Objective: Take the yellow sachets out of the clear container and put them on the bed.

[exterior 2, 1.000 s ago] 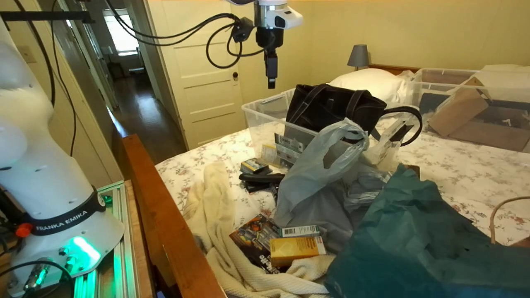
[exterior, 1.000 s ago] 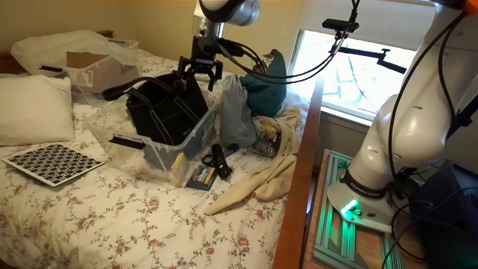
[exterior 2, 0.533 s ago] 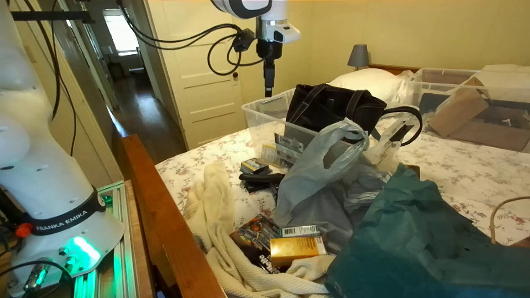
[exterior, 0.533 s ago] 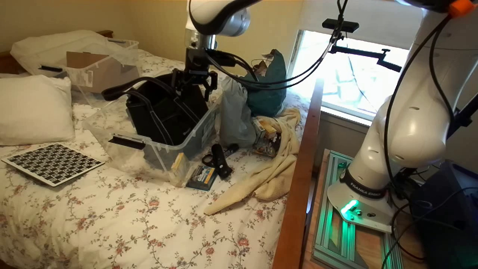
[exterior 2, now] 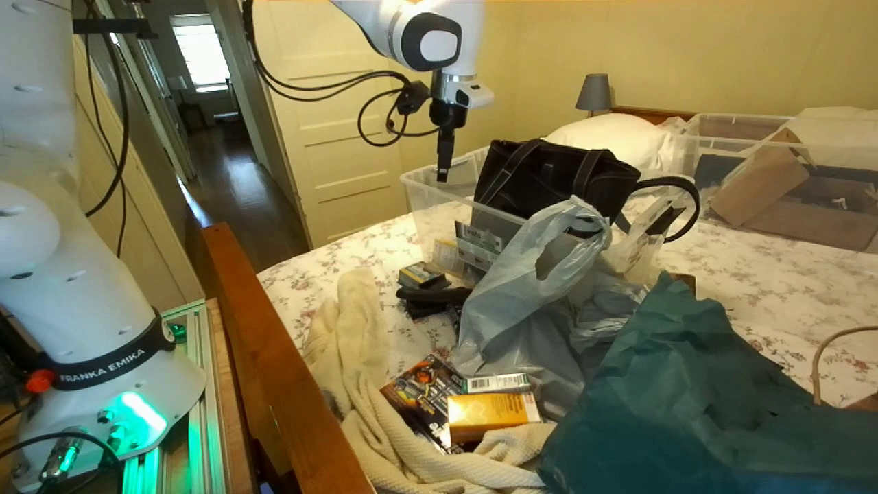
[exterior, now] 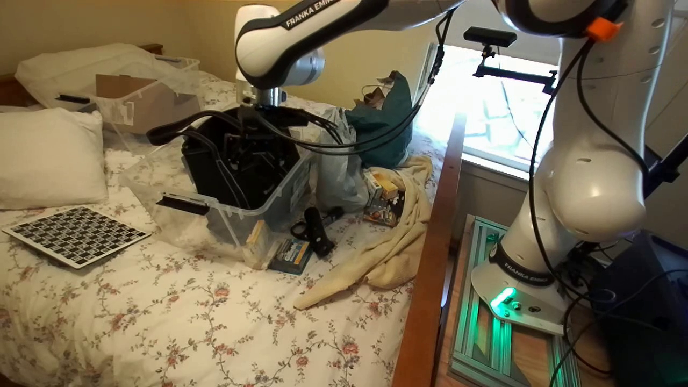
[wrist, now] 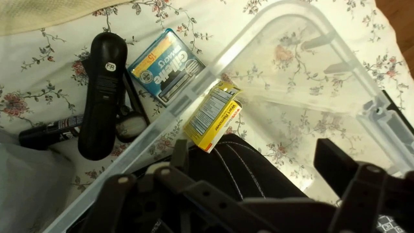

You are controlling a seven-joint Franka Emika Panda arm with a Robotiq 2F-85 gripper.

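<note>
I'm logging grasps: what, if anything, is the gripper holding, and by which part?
Nothing is held: the gripper stands open, and the yellow box sits in the clear container.

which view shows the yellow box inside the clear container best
The wrist view: it looks down on the yellow box, its "Wart Remover" lettering readable. Both exterior views show it small, through the wall of the clear container, lettering unreadable.

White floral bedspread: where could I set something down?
Free in an exterior view: foreground bedspread bordered by a square black-white checkered board, clear plastic container and cream knit blanket. Crowded: between container and blanket, around a grey plastic bag and black oblong object.
</note>
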